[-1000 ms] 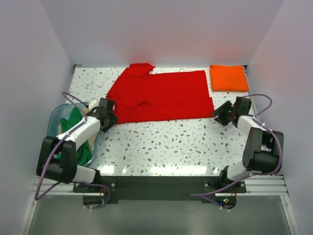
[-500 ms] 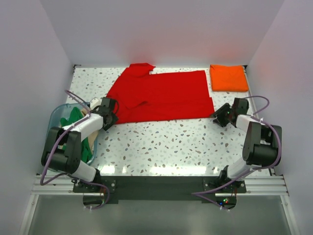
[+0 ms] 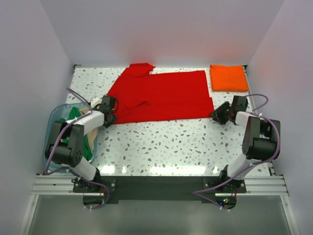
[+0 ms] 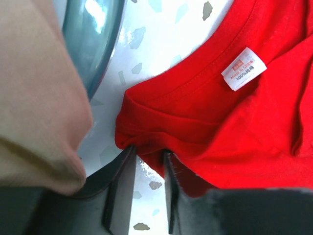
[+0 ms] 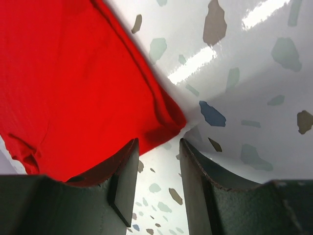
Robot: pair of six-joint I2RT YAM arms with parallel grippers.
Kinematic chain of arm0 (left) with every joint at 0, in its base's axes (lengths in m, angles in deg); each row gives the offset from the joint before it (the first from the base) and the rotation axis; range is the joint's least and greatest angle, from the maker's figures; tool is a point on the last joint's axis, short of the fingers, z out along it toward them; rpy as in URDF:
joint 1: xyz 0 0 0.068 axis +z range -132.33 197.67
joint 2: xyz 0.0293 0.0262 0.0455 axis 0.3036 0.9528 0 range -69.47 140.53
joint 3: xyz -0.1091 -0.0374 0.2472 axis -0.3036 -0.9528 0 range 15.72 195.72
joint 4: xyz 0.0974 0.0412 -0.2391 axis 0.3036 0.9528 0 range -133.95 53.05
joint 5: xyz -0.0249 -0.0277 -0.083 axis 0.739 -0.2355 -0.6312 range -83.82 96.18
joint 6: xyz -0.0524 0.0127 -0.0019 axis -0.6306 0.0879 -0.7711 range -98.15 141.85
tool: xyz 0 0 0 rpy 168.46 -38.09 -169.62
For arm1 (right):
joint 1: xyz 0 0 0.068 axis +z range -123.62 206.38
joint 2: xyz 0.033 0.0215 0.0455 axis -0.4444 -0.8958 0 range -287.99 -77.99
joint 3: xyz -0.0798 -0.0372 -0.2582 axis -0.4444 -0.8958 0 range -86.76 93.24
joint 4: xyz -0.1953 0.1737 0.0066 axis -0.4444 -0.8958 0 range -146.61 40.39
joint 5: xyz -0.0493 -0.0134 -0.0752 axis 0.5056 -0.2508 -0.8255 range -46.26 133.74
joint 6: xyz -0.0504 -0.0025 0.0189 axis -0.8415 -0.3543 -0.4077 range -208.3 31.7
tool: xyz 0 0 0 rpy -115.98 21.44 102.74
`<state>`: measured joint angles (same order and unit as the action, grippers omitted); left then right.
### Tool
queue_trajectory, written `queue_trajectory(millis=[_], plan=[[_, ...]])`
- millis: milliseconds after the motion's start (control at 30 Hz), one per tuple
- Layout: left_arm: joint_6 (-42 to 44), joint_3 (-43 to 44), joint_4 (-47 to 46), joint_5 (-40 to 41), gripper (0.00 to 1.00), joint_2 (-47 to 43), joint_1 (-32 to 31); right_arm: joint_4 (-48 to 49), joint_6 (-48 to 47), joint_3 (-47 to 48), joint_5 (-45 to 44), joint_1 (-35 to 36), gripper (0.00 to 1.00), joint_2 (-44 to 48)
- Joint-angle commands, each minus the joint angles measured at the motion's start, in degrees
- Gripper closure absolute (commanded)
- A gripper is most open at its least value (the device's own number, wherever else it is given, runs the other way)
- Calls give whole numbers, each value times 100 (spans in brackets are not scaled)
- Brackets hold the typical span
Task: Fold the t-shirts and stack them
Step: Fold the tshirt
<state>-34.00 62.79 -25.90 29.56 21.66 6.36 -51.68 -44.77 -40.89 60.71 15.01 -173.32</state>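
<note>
The red t-shirt (image 3: 161,95) lies spread flat at the back middle of the table. Its neck with the white label (image 4: 243,69) shows in the left wrist view (image 4: 234,132). My left gripper (image 3: 108,110) is at the shirt's near-left edge. Its jaws stand open, with the bunched red collar edge at the fingertips (image 4: 149,149). My right gripper (image 3: 221,115) is at the near-right corner. Its jaws stand open with the red corner (image 5: 63,73) just between the tips (image 5: 159,142). The orange t-shirt (image 3: 228,78) lies folded at the back right.
A clear bluish tub (image 3: 55,120) stands at the left table edge and holds a green shirt (image 3: 73,116) and a tan shirt (image 4: 34,98). Its rim (image 4: 98,44) is close beside my left gripper. White walls enclose the speckled table (image 3: 166,142).
Both grippers have crept a little closer onto the red shirt's near corners. The left arm's elbow has swung towards the tub. The shirt has not moved.
</note>
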Motion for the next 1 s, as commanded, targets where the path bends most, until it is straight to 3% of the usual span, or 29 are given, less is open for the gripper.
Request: queue_trajectory(millis=[0, 167, 233, 367, 600, 967], plan=[[198, 250, -213, 246, 68, 106, 94, 180, 68, 291, -273, 22, 58, -126], [285, 417, -178, 238, 82, 185, 129, 180, 77, 519, -309, 22, 78, -275], [356, 487, -143, 229, 93, 159, 138, 119, 68, 572, -309, 22, 90, -276], [418, 593, 15, 238, 100, 89, 138, -39, 33, 625, -326, 30, 100, -100], [304, 330, 270, 185, 100, -280, 138, -733, -230, 555, -511, -84, 100, 558], [5, -584, 692, 36, 100, -1729, 33, -1638, -696, -147, -344, -672, 100, 1841]])
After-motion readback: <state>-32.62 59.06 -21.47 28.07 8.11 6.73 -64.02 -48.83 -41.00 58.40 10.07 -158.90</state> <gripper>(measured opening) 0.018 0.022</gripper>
